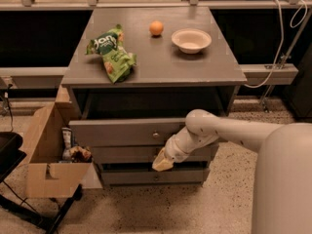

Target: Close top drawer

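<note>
The top drawer (117, 133) is a wide grey drawer with a small round metal knob (156, 135) at its centre. It sits under the grey cabinet top (161, 62) and its front still stands well out from the cabinet. My gripper (163, 163) is at the end of the white arm (219, 130), which reaches in from the right. It sits just below and right of the knob, against the drawer fronts.
On the cabinet top lie a green snack bag (111, 52), an orange (156, 28) and a white bowl (191, 40). Two shorter drawers (131, 175) sit below. An open cardboard box (46, 155) stands on the floor at the left. A cable (280, 43) hangs at the right.
</note>
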{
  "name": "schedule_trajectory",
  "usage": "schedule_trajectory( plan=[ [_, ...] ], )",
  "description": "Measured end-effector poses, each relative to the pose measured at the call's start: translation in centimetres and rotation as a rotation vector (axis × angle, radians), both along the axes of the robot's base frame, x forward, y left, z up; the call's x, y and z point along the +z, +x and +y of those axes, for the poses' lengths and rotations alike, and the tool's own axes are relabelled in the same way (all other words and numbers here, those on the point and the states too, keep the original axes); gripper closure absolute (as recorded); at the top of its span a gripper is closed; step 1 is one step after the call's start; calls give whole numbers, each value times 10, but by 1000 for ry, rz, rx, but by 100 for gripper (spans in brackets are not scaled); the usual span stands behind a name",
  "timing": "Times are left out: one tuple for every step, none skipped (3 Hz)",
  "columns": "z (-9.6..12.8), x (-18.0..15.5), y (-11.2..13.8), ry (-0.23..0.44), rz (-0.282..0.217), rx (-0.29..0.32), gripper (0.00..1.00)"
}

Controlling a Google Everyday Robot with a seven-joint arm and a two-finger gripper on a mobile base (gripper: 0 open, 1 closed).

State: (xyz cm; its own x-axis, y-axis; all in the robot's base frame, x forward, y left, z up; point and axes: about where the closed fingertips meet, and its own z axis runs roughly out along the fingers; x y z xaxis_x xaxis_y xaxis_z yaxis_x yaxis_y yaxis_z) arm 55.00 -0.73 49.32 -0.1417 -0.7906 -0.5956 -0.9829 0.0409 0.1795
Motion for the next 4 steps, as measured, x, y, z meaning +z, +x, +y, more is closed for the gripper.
schedule_trajectory(
  plan=[
    [5, 0, 28, -8, 15, 5, 100],
    [4, 2, 43, -14, 18, -6, 100],
    [-12, 12, 59, -11, 9, -98, 100],
    [-37, 33, 67, -56, -30, -206, 100]
  ],
)
